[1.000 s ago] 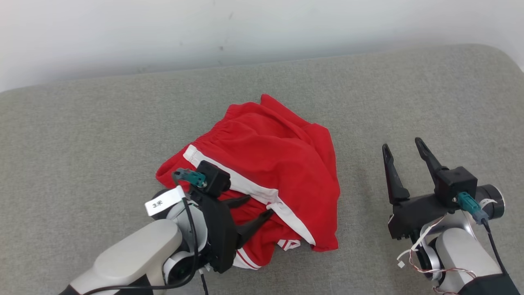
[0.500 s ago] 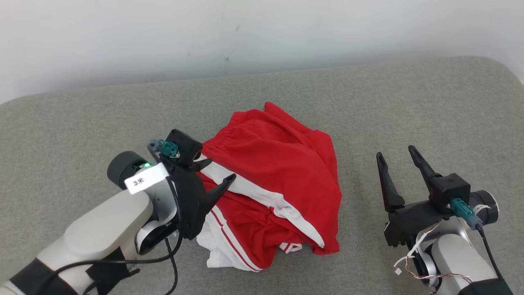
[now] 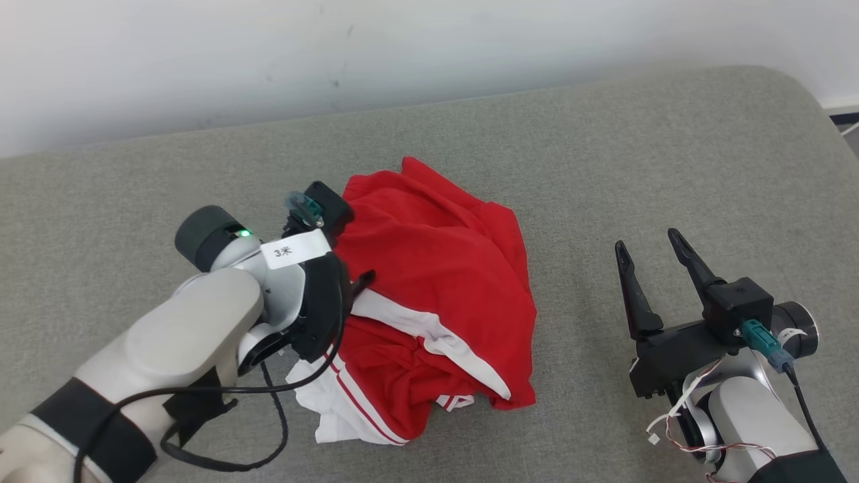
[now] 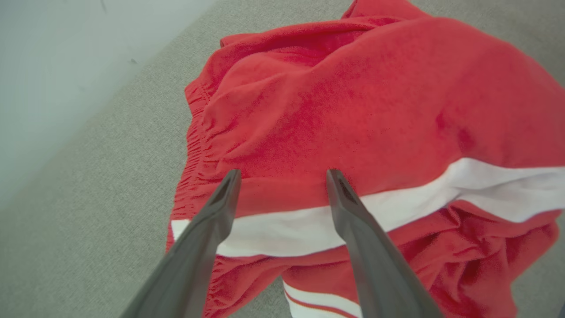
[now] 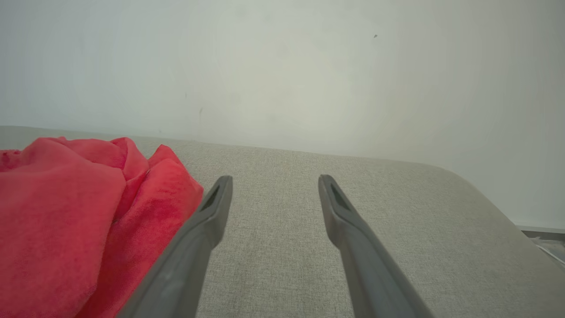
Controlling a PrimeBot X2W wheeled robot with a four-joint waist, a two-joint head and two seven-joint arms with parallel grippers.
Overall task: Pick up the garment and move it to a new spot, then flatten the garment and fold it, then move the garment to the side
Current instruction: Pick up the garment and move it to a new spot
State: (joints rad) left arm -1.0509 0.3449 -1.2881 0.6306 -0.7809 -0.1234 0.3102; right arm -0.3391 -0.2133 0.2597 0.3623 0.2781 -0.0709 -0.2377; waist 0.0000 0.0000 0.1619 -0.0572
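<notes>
Nearest on the right, the right end effector point(image 3: 645, 239) hangs open and empty over the bare grey cushion point(image 3: 671, 147), beside the shorts but apart from them. On the near left, the left end effector point(image 4: 282, 176) is also spread wide and grips nothing. Its fingers point(image 4: 212, 229) straddle the white stripe point(image 4: 309, 225) by the waistband of the red shorts point(image 3: 436, 268); whether they touch the cloth cannot be told. The shorts lie crumpled in a heap at the middle of the cushion, with the pale wall point(image 3: 402, 40) beyond. The step in hand looks like the first pickup. The next move likely calls for pressing the left fingers into the cloth and closing on a fold thick enough not to slip.
</notes>
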